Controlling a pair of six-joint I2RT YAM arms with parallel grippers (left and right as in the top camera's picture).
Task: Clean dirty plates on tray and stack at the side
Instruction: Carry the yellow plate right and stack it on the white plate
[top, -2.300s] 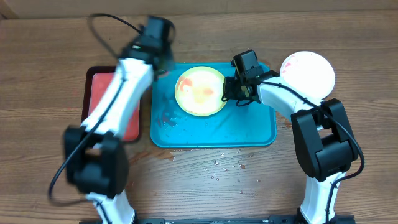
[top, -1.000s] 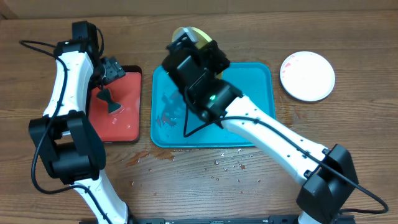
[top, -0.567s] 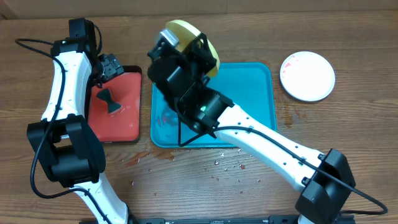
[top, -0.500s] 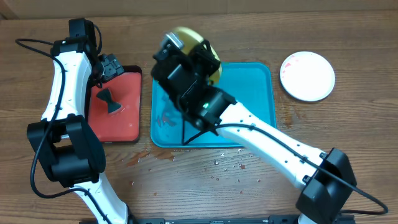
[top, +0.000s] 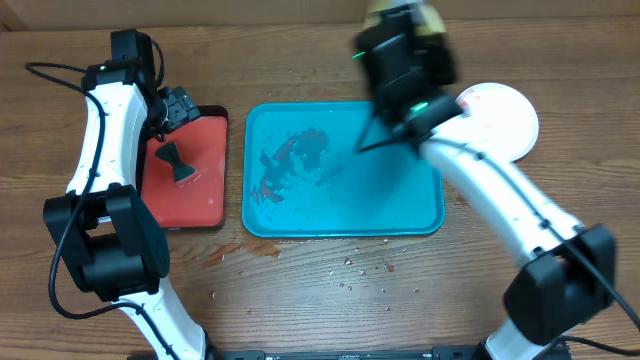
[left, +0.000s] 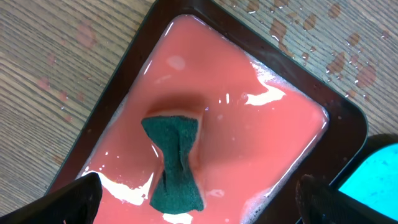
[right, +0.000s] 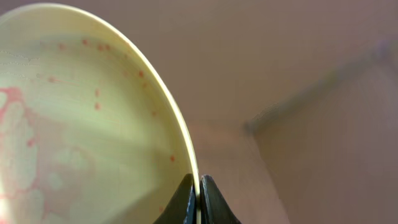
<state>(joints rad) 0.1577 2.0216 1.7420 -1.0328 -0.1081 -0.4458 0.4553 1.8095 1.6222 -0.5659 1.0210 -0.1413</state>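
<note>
My right gripper (right: 199, 194) is shut on the rim of the yellow-green plate (right: 74, 124), which has pink sauce smears and specks on its face. In the overhead view that gripper (top: 418, 25) is raised high over the teal tray's far right corner, and only an edge of the held plate (top: 437, 20) shows. The tray (top: 395, 195) carries no plate, only red smears (top: 290, 160). A white plate (top: 505, 120) lies on the table to the tray's right, partly behind the right arm. My left gripper (top: 177, 106) hangs open above a green sponge (left: 174, 165).
The sponge (top: 178, 163) sits in pink soapy water in a small dark-rimmed red tray (top: 205, 200) left of the teal one. Crumbs and wet spots (top: 360, 265) dot the wood in front of the teal tray.
My right arm has swung the yellow-green plate up from the tray across to its far right, near the white plate. The left arm has moved left over the sponge and opened its gripper.
</note>
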